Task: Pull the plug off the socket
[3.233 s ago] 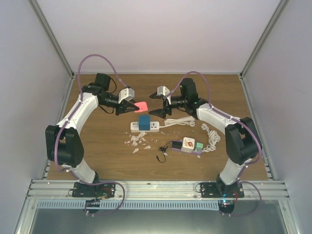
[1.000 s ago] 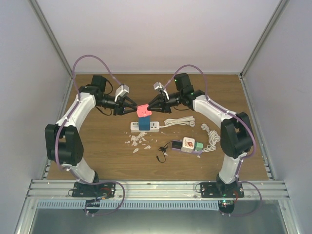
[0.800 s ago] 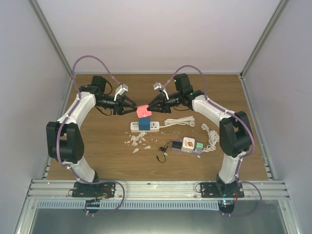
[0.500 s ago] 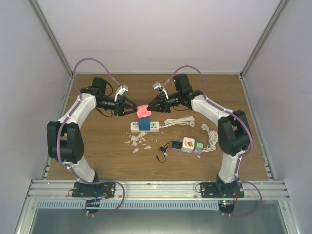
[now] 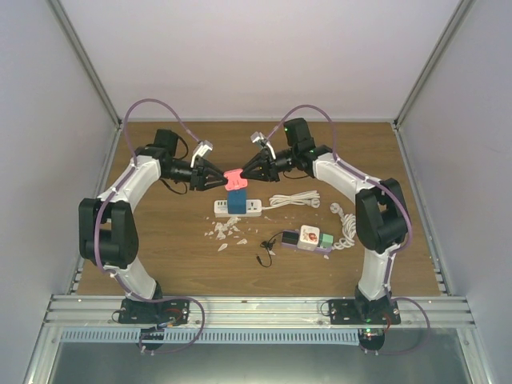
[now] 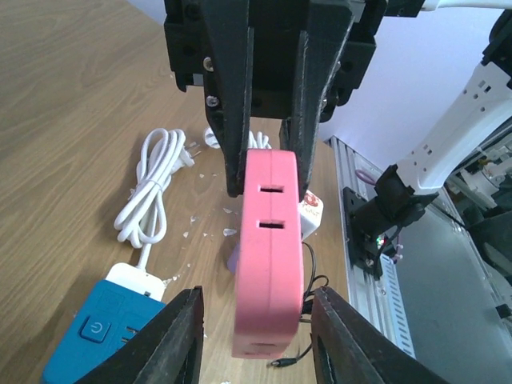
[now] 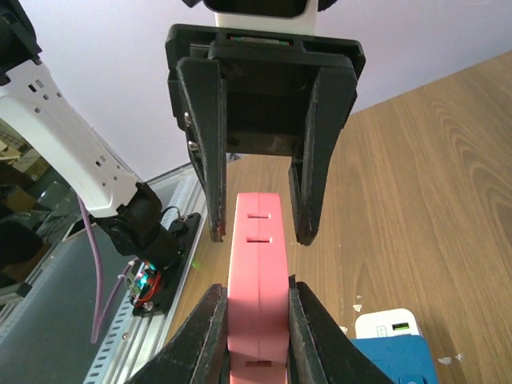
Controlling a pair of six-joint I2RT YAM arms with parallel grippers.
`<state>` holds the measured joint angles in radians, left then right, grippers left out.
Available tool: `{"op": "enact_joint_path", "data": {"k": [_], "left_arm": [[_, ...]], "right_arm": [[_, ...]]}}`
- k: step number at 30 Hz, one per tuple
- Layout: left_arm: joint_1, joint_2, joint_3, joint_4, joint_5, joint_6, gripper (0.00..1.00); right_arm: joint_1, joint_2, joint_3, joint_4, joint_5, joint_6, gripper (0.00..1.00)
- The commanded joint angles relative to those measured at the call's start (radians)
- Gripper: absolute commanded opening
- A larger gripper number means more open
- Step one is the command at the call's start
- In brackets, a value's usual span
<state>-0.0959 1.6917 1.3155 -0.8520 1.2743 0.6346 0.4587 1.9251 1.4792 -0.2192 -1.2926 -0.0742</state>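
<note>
You are working in a robotics lab test cell, not a home or shop. The wooden tabletop sits boxed in by plain white panels on aluminium framing. Two robot arms are bolted to a slotted metal rail at the near edge, with purple cables looping above them.

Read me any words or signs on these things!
No readable words.
Power sign, a circle with a line: on the blue adapter.
Green mark on the white power strip: too blurred to read.
Picture sticker on the small white cube: too small to read.
Pink plug: no writing, just two slots.
</note>
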Motion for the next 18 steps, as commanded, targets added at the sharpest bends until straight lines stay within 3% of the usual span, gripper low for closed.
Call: {"op": "enact_joint_path", "data": {"k": [1, 5, 10, 14, 18], "left_arm": [[-0.015, 0.006, -0.023, 0.092, -0.002, -0.083, 0.38], [-0.022, 0.017, -0.021, 0.106, 0.026, -0.093, 0.31], [-0.025, 0.012, -0.023, 0.11, 0.075, -0.08, 0.15], [-0.023, 0.015, -0.013, 0.104, 0.093, -0.086, 0.04], [-0.014, 0.022, 0.003, 0.088, 0.128, -0.092, 0.01]], "right_arm": [[-0.007, 0.021, 0.033, -0.023, -0.041, -0.016, 0.01], [-0.007, 0.033, 0.051, -0.052, -0.048, -0.034, 0.0], [-0.009, 0.045, 0.069, -0.085, -0.052, -0.056, 0.01], [-0.028, 0.029, 0.061, -0.088, -0.054, -0.072, 0.29], [-0.072, -0.016, 0.029, -0.084, -0.034, -0.119, 0.61]]}}
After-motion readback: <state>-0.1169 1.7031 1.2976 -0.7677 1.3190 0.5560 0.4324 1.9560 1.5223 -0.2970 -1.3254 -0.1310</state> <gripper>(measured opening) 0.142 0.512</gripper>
